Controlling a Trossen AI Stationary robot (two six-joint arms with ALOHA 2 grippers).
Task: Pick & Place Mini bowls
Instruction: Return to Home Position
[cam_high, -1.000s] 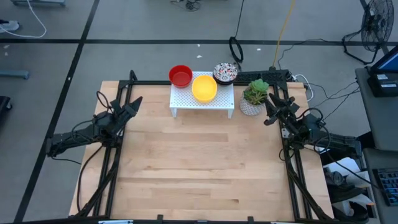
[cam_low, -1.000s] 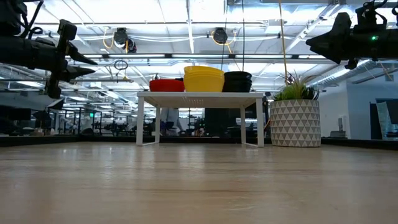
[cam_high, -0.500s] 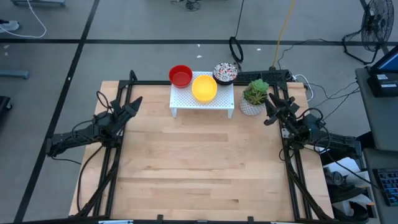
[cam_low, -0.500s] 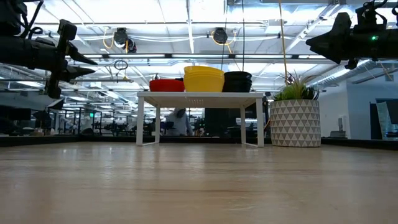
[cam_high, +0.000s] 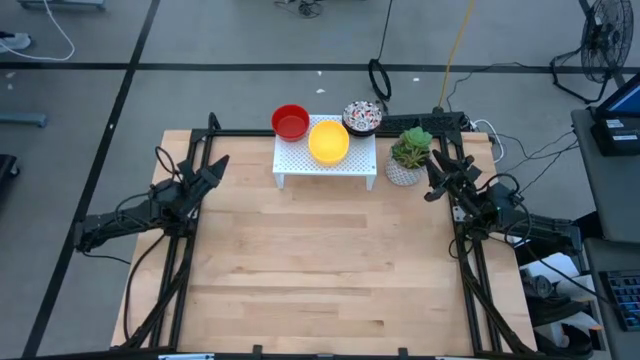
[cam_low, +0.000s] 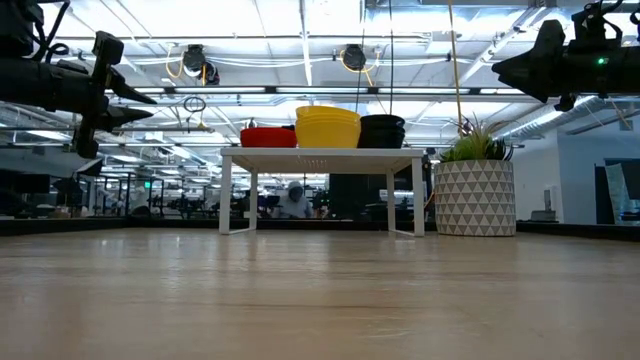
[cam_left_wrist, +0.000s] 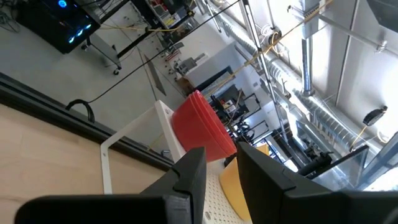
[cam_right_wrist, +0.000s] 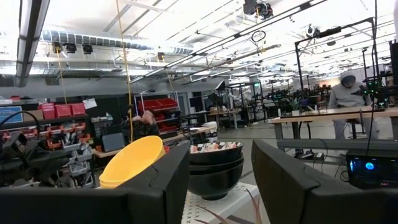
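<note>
Hovering over worktop (cam_high: 320, 260) sides, both arms clear of bowls. Glossy red bowl stack (cam_high: 290, 121), yellow bowl stack (cam_high: 328, 141), speckled white bowl stack (cam_high: 362, 116) sit on white perforated rack (cam_high: 292, 158), upper centre of high view. Left gripper (cam_high: 215, 166) frame-left of rack, right gripper (cam_high: 434, 170) frame-right, beside small potted plant (cam_high: 408, 155); each narrowly parted, empty. Stacks lie between grippers; withdrawal outward looks unobstructed.

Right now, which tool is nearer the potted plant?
Right. The right tool hangs just beside the potted plant; the left tool is far off, beyond the white rack's other end.
</note>
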